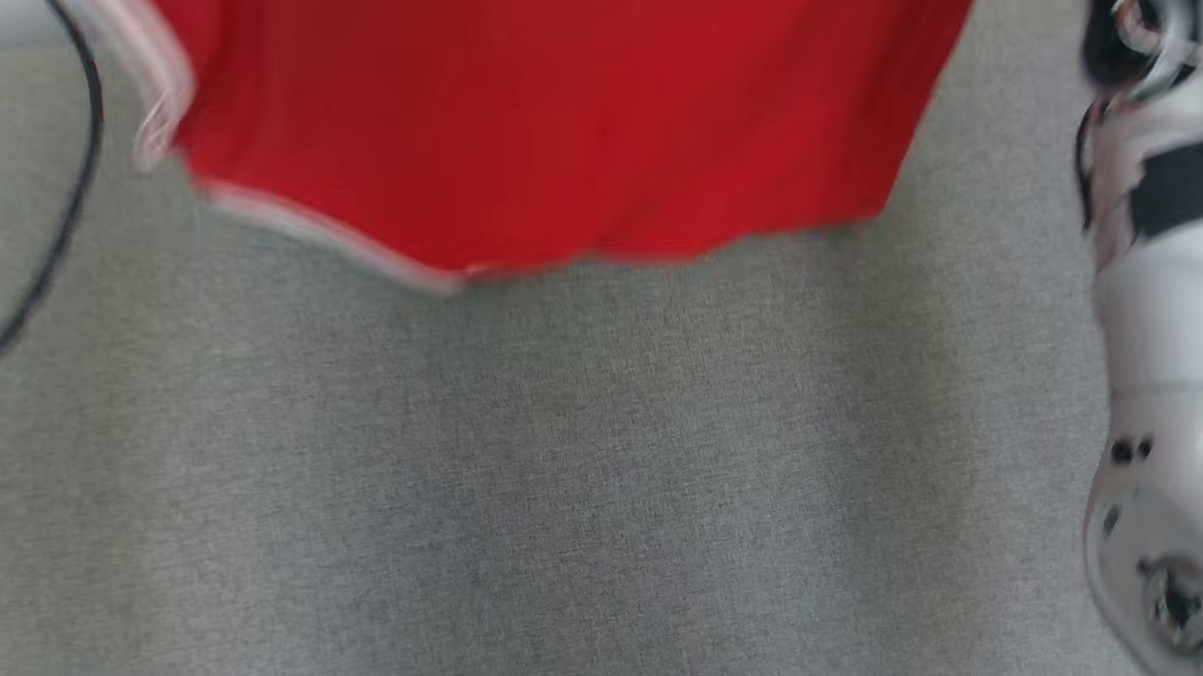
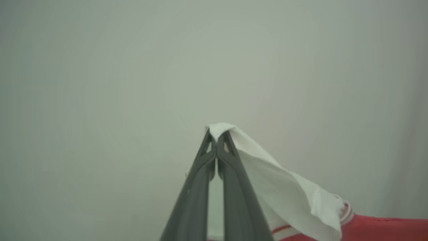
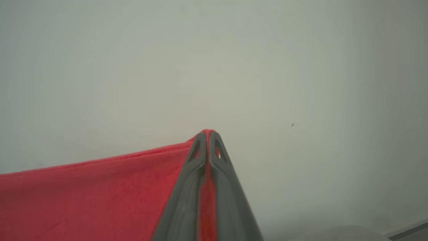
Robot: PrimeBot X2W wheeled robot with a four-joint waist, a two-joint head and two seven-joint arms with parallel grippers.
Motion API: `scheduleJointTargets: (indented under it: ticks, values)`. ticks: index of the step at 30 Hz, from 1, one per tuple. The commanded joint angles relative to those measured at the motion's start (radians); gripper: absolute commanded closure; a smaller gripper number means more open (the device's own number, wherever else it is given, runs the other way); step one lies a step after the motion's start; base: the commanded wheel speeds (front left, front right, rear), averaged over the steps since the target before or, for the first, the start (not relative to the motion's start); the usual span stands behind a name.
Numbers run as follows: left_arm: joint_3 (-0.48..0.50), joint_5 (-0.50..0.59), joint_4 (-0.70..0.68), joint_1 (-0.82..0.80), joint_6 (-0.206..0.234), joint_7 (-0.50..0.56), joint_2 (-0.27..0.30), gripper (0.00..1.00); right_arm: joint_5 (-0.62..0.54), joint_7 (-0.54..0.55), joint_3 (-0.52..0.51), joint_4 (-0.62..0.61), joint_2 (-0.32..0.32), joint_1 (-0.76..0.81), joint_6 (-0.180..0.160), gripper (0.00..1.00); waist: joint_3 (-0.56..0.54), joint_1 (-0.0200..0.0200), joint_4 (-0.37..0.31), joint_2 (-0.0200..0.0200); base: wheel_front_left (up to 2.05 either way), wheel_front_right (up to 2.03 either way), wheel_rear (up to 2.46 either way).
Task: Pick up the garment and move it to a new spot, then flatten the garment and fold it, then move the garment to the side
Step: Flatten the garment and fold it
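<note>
Left hand (image 2: 217,134) and right hand (image 3: 207,134) pinch garment (image 1: 554,130) — spread between them.

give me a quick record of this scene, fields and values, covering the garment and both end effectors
garment: red with white trim, spread wide between the two arms
left end effector: shut on a white part of the garment
right end effector: shut on a red edge of the garment
grey surface: below the garment's lower hem in the head view
hem touching surface: cannot tell, head view is blurred
stage: held by both ends, not yet folded
</note>
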Motion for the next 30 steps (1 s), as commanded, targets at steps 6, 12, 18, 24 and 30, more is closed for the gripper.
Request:
scheduleJointTargets:
  ticks: [6,12,18,24,30]
  values:
    - [0.033,0.058,0.071,-0.212,-0.069,-0.139,-0.062,1.00,-0.135,-0.186,-0.114,0.111,0.018,-0.199,0.001,1.00,0.068,-0.0007,0.002,-0.0003,0.00,0.00,0.00]
    - [0.178,0.128,-0.027,-0.289,-0.162,-0.156,-0.116,1.00,-0.213,-0.222,-0.123,0.082,0.019,-0.283,0.001,1.00,0.115,-0.0007,0.008,-0.0003,0.00,0.00,0.00]
    - [0.319,0.188,-0.100,-0.101,-0.239,-0.155,-0.195,1.00,-0.272,-0.223,-0.058,0.056,0.018,-0.182,0.001,1.00,0.189,-0.0007,0.022,-0.0003,0.00,0.00,0.00]
    - [0.445,0.160,-0.271,0.311,-0.253,-0.156,-0.370,1.00,-0.240,-0.223,0.043,0.031,-0.047,0.010,0.001,1.00,0.194,-0.0007,0.057,-0.0003,0.00,0.00,0.00]
    - [0.379,0.128,-0.355,0.639,-0.253,-0.156,-0.422,1.00,-0.168,-0.175,0.172,0.070,-0.122,0.216,0.001,1.00,0.082,-0.0007,0.082,-0.0003,0.00,0.00,0.00]
